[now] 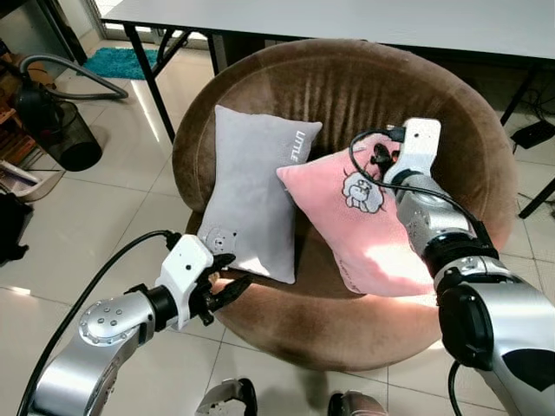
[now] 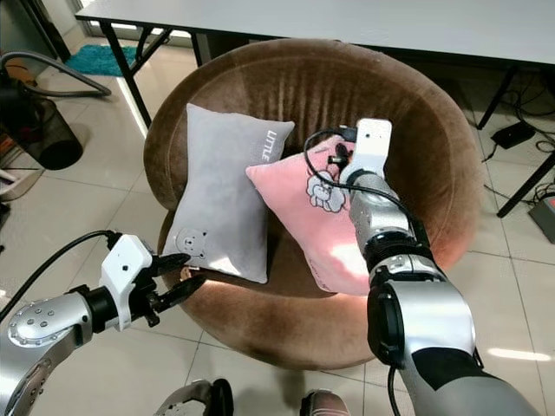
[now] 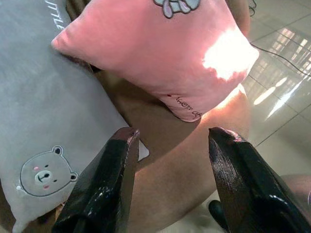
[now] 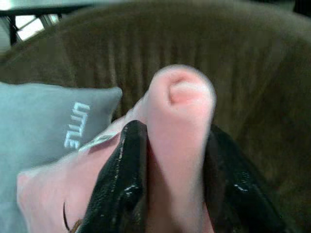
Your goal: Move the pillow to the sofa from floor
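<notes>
Pinching the top corner of the pink pillow (image 1: 364,221), the right gripper (image 4: 170,160) has its two black fingers closed on a fold of the fabric, which bulges up between them in the right wrist view. The pillow, printed with a small cartoon sheep, lies tilted on the seat of the round brown sofa chair (image 1: 347,87), its upper edge leaning toward the backrest and its left corner overlapping the grey pillow (image 1: 251,195). That grey pillow stands propped against the left side of the backrest, with the word LITTLE near its top corner and a bear face near its lower corner.

The left gripper (image 1: 227,277) sits at the front left rim of the seat, just beside the grey pillow's lower corner; its fingers (image 3: 104,187) are spread wide apart with nothing between them, the brown seat edge showing in the gap. Behind the chair stands a white table (image 1: 347,17) on black legs, and a black bin (image 1: 61,130) with a hose sits on the tiled floor (image 1: 87,225) to the left.
</notes>
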Robot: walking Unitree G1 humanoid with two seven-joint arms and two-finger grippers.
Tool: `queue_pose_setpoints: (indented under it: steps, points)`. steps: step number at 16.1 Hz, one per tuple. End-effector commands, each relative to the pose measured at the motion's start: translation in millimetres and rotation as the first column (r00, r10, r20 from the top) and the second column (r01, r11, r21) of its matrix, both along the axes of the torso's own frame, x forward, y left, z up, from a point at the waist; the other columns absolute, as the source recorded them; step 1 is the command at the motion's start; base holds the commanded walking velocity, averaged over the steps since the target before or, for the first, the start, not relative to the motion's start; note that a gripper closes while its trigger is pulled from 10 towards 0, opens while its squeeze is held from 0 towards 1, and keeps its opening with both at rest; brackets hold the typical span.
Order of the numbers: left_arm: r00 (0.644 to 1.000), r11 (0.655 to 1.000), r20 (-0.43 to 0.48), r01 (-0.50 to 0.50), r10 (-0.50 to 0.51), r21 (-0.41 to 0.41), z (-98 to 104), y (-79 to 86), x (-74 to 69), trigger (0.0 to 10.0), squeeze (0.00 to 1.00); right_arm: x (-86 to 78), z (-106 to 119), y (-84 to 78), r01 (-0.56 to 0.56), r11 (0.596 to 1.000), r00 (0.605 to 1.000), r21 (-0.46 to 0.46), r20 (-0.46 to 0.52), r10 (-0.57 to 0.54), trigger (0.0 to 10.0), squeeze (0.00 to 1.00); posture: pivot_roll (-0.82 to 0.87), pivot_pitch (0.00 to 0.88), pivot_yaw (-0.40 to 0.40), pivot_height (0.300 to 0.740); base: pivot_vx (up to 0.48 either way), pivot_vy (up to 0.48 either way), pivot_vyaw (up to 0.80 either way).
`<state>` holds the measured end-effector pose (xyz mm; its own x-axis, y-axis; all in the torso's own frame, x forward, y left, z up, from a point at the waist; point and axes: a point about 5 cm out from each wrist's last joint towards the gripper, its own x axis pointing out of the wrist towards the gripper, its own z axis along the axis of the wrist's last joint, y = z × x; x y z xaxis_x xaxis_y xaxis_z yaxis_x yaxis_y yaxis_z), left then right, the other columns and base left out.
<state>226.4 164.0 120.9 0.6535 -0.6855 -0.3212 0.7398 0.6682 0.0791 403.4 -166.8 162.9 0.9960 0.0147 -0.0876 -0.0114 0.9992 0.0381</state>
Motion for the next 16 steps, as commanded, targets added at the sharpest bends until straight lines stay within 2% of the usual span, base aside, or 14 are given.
queue_pose_setpoints:
  steps: [1, 3, 5, 6, 7, 8, 9, 10, 11, 12, 13, 14, 15, 16]
  points:
    - [1.000, 1.000, 0.010, -0.003, 0.002, 0.004, 2.5, -0.3, 0.3, 10.0, 0.00, 5.0, 17.5, 5.6, -0.034, 0.999, 0.997, -0.025, 0.072, 0.036, 10.0, 1.00, 0.04, 0.177, 0.051, 0.740, 0.000, 0.000, 0.00]
    - [1.000, 1.000, 0.020, -0.004, 0.004, 0.005, 3.2, -0.6, 3.0, 10.0, 0.00, 7.5, 27.9, 5.3, -0.033, 0.999, 0.993, -0.021, 0.113, 0.036, 10.0, 1.00, 0.04, 0.170, 0.053, 0.740, 0.000, 0.000, 0.00]
    - [0.999, 1.000, 0.033, -0.012, 0.012, 0.005, 4.2, -0.9, 6.2, 10.0, 0.00, 10.9, 45.2, -1.2, 0.013, 1.000, 0.984, 0.015, 0.177, -0.015, 10.0, 1.00, 0.04, 0.164, 0.053, 0.740, 0.000, 0.000, 0.00]
    - [0.999, 1.000, 0.039, -0.019, 0.019, 0.005, 4.3, -1.3, 8.3, 10.0, 0.00, 12.9, 53.0, -4.1, 0.027, 0.998, 0.982, 0.058, 0.186, -0.038, 10.0, 1.00, 0.03, 0.156, 0.050, 0.740, 0.000, 0.000, 0.00]
    - [0.999, 1.000, 0.041, -0.023, 0.023, 0.005, 4.3, -1.4, 9.1, 10.0, 0.00, 13.5, 54.8, -4.8, 0.030, 0.998, 0.982, 0.061, 0.182, -0.041, 10.0, 1.00, 0.03, 0.156, 0.050, 0.740, 0.000, 0.000, 0.00]
    - [0.995, 0.998, 0.069, -0.067, 0.066, 0.015, 2.9, -0.8, 12.1, 10.0, 0.00, 13.2, 51.7, -1.9, 0.012, 1.000, 0.986, 0.016, 0.167, -0.015, 10.0, 0.00, 0.03, 0.142, 0.038, 0.740, 0.000, 0.000, 0.00]
    - [0.987, 0.992, 0.104, -0.125, 0.122, 0.022, 0.4, -0.4, 15.6, 10.0, 0.00, 11.9, 46.3, 1.8, -0.019, 1.000, 0.987, 0.005, 0.160, 0.018, 10.0, 0.00, 0.02, 0.131, 0.031, 0.740, 0.000, 0.000, 0.00]
    - [0.963, 0.970, 0.122, -0.241, 0.241, -0.017, -2.4, -0.6, 21.0, 10.0, 0.00, 7.3, 35.4, 7.0, -0.051, 0.999, 0.983, 0.015, 0.178, 0.048, 10.0, 0.00, 0.01, 0.115, 0.029, 0.740, 0.000, 0.000, 0.00]
    - [0.939, 0.949, 0.141, -0.313, 0.313, -0.024, -4.5, -1.2, 24.3, 10.0, 0.00, 0.8, 23.0, 11.8, -0.065, 0.998, 0.979, -0.003, 0.196, 0.064, 10.0, 0.00, 0.00, 0.106, 0.029, 0.740, 0.000, 0.000, 0.00]
    - [0.931, 0.945, 0.165, -0.327, 0.326, -0.023, -5.1, -3.8, 25.8, 10.0, 0.00, -7.5, 9.2, 16.4, -0.084, 0.996, 0.975, -0.001, 0.205, 0.083, 10.0, 0.00, -0.01, 0.101, 0.032, 0.740, 0.000, 0.000, 0.00]
    - [0.929, 0.944, 0.170, -0.329, 0.328, -0.024, -5.4, -4.6, 26.7, 10.0, 0.00, -9.7, 5.5, 17.5, -0.090, 0.996, 0.975, 0.007, 0.205, 0.087, 10.0, 0.00, -0.01, 0.099, 0.034, 0.740, 0.000, 0.000, 0.00]
    - [0.921, 0.933, 0.150, -0.356, 0.360, -0.055, -5.4, -6.4, 27.4, 10.0, 0.00, -29.0, -21.5, 19.2, -0.094, 0.995, 0.982, 0.012, 0.164, 0.091, 10.0, 0.00, -0.03, 0.078, 0.035, 0.740, 0.000, 0.000, 0.00]
    - [0.902, 0.923, 0.196, -0.379, 0.385, -0.071, -1.3, -5.6, 30.0, 10.0, 0.00, -56.1, -46.8, 18.3, -0.091, 0.995, 0.990, 0.033, 0.115, 0.086, 10.0, 0.00, -0.04, 0.070, 0.043, 0.740, 0.000, 0.000, 0.00]
    - [0.890, 0.914, 0.211, -0.401, 0.404, -0.062, -1.2, -3.9, 32.2, 10.0, 0.00, -67.2, -54.7, 15.6, -0.073, 0.996, 0.993, 0.041, 0.098, 0.069, 10.0, 0.00, -0.04, 0.069, 0.049, 0.740, 0.000, 0.000, 0.00]
